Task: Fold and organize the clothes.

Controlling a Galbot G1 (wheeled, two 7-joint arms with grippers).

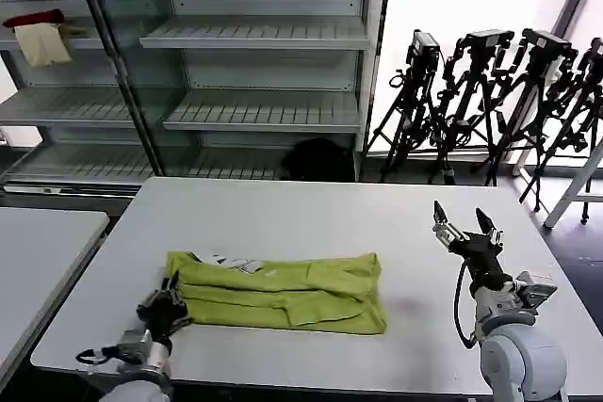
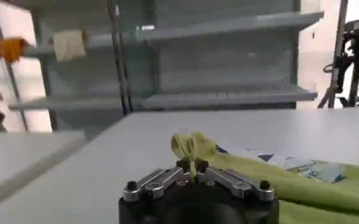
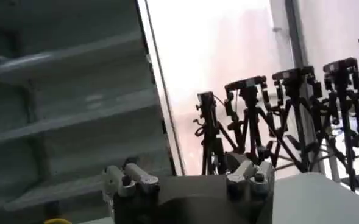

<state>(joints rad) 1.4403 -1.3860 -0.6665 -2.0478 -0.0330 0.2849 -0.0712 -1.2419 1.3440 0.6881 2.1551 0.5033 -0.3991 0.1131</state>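
The lime yellow-green T-shirt [image 1: 283, 291] lies folded into a long band across the near middle of the white table [image 1: 311, 214], with a bit of white print [image 1: 231, 262] showing at its far left edge. My left gripper [image 1: 172, 295] is at the band's left end, shut on a pinch of the fabric; in the left wrist view the cloth [image 2: 194, 148] bunches up between the closed fingers [image 2: 193, 166]. My right gripper [image 1: 465, 225] hovers open above the table's right side, well away from the shirt, pointing up and away.
Behind the table stands a glass-doored shelf unit [image 1: 254, 63], with a red cloth [image 1: 36, 19] and a cream cloth [image 1: 42, 44] on a shelf at far left. Black tripods [image 1: 490, 91] stand at back right. A second white table [image 1: 38, 251] adjoins on the left.
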